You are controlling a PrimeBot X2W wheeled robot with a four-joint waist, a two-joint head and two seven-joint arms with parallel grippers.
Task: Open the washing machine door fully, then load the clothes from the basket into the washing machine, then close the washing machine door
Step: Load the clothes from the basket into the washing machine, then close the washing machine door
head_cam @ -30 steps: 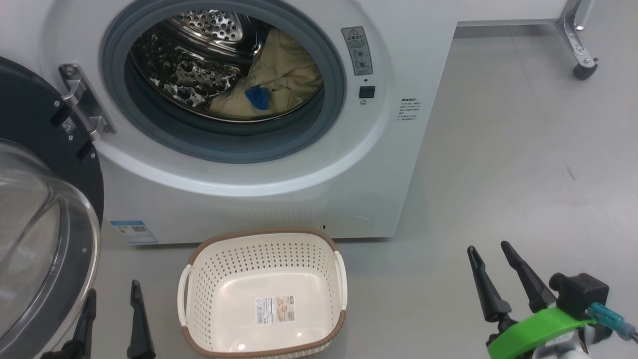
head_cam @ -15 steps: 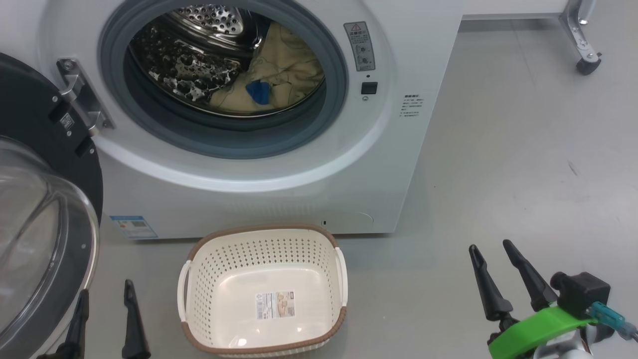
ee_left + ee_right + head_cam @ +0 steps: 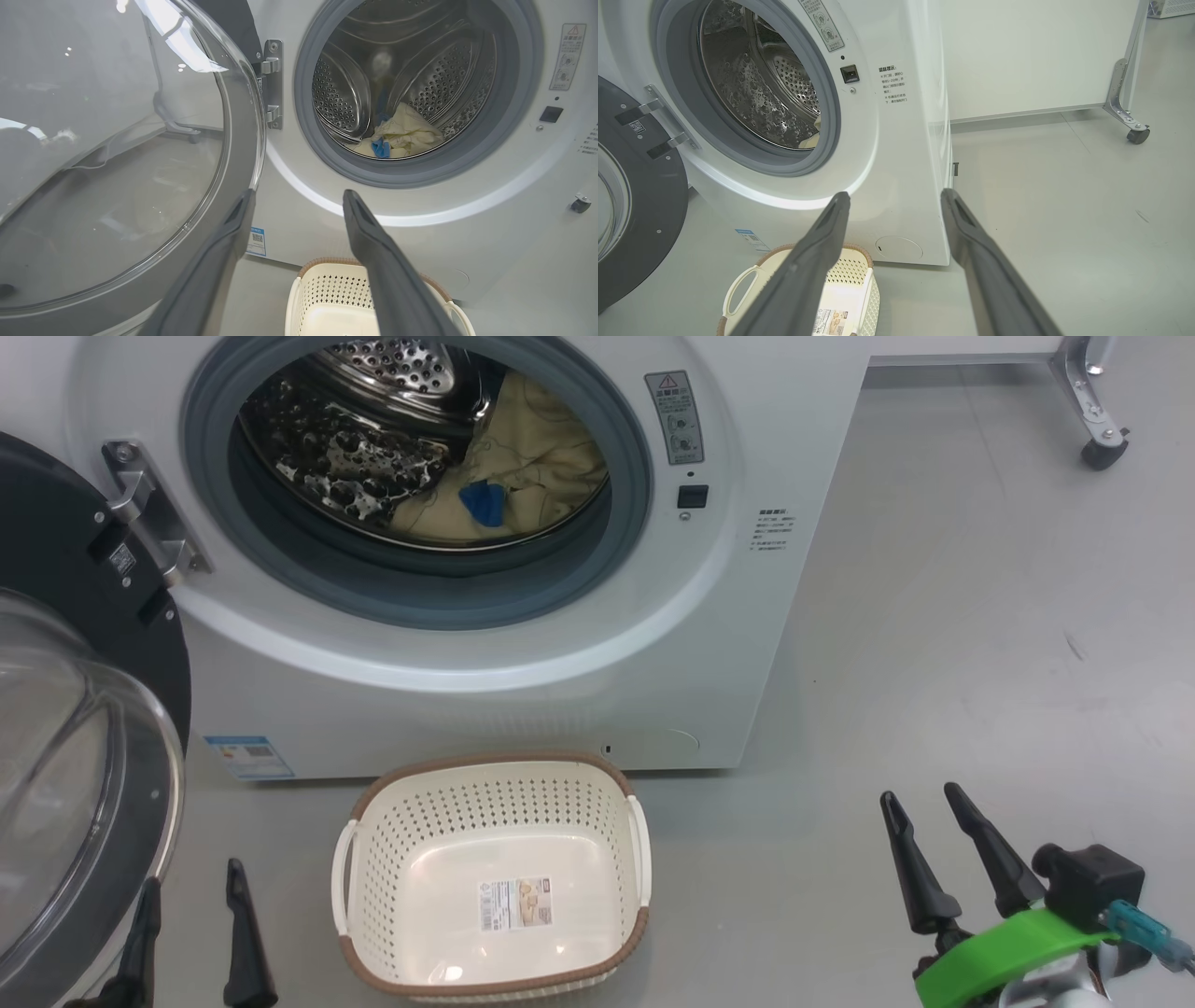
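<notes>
Clothes (image 3: 537,457) & basket (image 3: 485,807): same pos.

Pale yellow clothes (image 3: 537,453) inside open washing machine (image 3: 523,695)

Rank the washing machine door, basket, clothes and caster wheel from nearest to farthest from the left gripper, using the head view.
From the left gripper:
1. washing machine door, just to its left.
2. basket, to its right on the floor.
3. clothes, in the drum.
4. caster wheel, far right, at the back.
</notes>
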